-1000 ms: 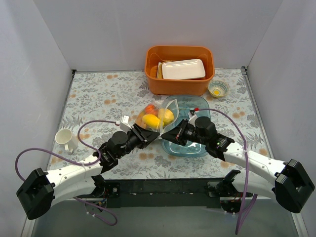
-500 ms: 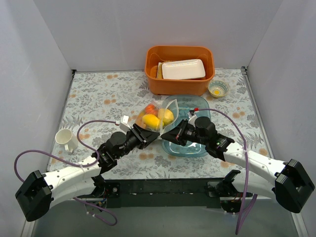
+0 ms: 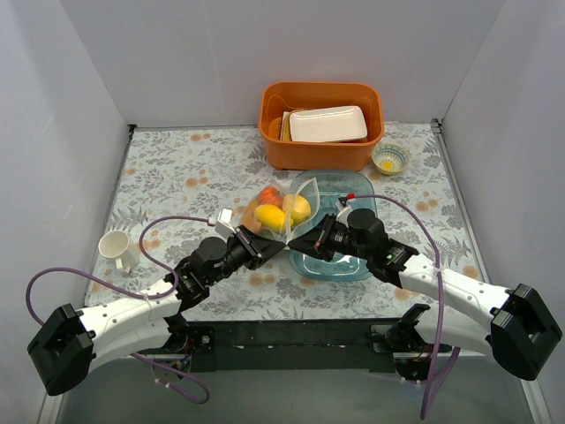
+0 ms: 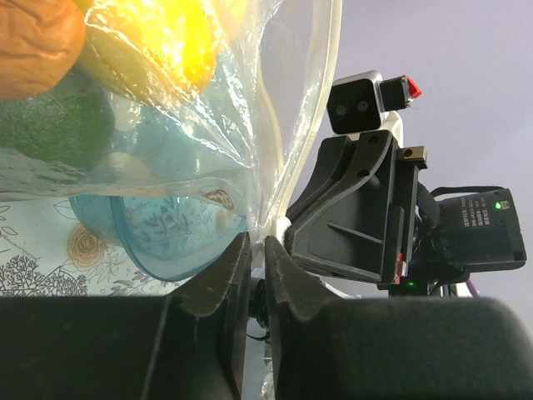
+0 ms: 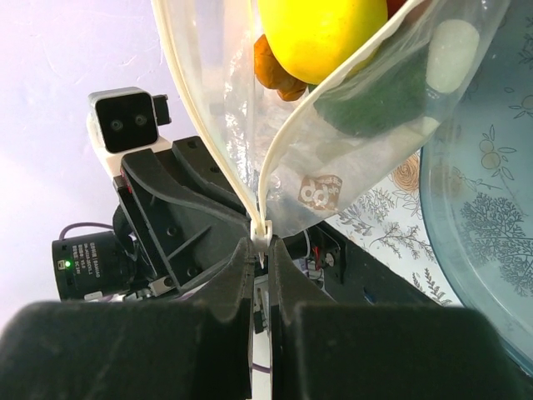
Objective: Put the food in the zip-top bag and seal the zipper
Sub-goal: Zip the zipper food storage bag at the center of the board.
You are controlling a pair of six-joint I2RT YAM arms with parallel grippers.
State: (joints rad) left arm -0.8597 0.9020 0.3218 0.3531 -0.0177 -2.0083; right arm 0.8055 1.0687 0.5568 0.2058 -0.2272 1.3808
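The clear zip-top bag (image 3: pixel 278 208) hangs between my two grippers, partly over the blue dish (image 3: pixel 340 263). Yellow, orange and green food (image 3: pixel 272 216) sits inside it; it also shows in the left wrist view (image 4: pixel 158 42) and the right wrist view (image 5: pixel 321 29). My left gripper (image 3: pixel 276 245) is shut on the bag's near corner (image 4: pixel 260 237). My right gripper (image 3: pixel 297 243) is shut on the white slider of the zipper (image 5: pixel 261 231) at that same corner. The whitish zipper strips (image 5: pixel 208 125) part above the slider, so the mouth stands open.
An orange bin (image 3: pixel 321 124) holding a white tray (image 3: pixel 327 124) stands at the back. A small patterned bowl (image 3: pixel 389 159) sits to its right. A white mug (image 3: pixel 116 249) stands at the left near my left arm.
My left gripper has shifted slightly right, closer to the right gripper. The bag's near corner has drawn in a little between them.
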